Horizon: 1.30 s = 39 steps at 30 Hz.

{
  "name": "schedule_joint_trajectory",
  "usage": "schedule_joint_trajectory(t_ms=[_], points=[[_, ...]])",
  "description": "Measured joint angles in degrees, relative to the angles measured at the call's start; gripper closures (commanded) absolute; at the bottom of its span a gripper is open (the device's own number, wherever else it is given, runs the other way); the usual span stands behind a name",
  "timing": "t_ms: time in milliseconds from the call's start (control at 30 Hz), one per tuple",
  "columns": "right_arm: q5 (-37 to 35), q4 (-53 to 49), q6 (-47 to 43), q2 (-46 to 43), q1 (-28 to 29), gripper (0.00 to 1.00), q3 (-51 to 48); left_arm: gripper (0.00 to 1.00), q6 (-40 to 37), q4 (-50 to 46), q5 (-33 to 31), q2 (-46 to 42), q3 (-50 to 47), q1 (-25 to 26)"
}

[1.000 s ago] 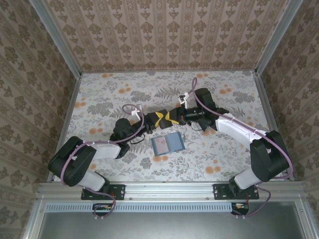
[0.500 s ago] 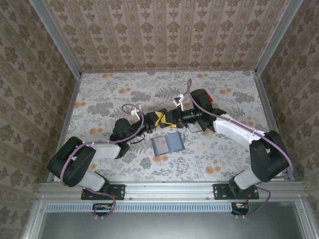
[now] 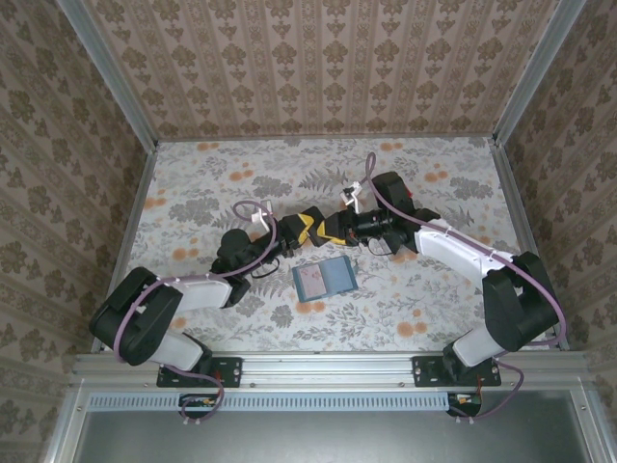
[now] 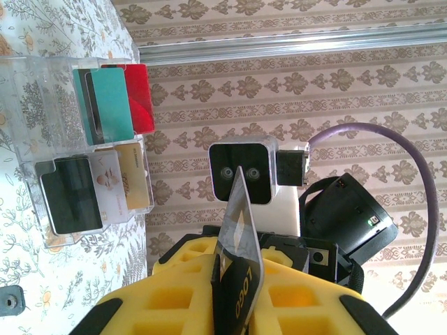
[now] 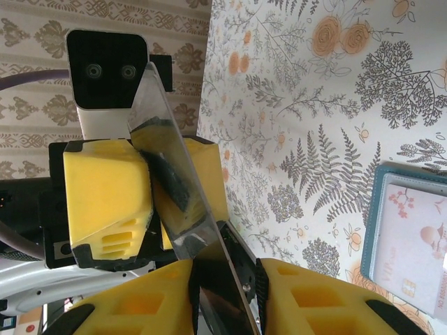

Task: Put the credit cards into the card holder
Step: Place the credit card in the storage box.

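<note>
Card | right tool – clamped on it | left tool – cannot tell

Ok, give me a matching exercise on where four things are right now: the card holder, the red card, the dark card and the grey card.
Things:
1. card holder
2. red card
3. dark card
4. grey card

Places:
A. in the clear rack, beside the white card
B. in the fingers of the left gripper and the right gripper
C. lying open on the table
D. in the clear rack, beside the teal card

Pairs: 1-C, 2-D, 3-A, 4-B
</note>
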<state>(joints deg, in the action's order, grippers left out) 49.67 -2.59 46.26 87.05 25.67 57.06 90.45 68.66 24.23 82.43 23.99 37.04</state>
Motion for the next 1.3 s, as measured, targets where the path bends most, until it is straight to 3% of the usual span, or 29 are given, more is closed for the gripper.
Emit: schedule_joint_trajectory(t_ms=[533,667,867,1067,1300], points=[[-4.9,-0.4,1.5,-2.2,-0.8,0.73,-0.5,0.81,0.0,0.0,0.0,-0.1,0.0,0.0],[-5.8,-0.5,1.9,-2.7,-0.8,0.74,-0.7,0.85,0.0,0.0,0.0,-0.1,0.0,0.0],[-8.9,-0.6,2.5,-5.5,-2.0,0.85,-2.3,0.88,0.0,0.0,0.0,-0.1,-0.7,0.0],[-9.9,-0.5,3.3,-7.3,-3.8,0.90,-3.1,1.00,0.0,-0.1,0.0,0.0,-1.2,0.0],[-16.0,-11.1,-6.3,-11.6,-7.7,0.90,-2.8,1.00,-2.0,-4.8,0.0,-0.3,-1.4,0.1]])
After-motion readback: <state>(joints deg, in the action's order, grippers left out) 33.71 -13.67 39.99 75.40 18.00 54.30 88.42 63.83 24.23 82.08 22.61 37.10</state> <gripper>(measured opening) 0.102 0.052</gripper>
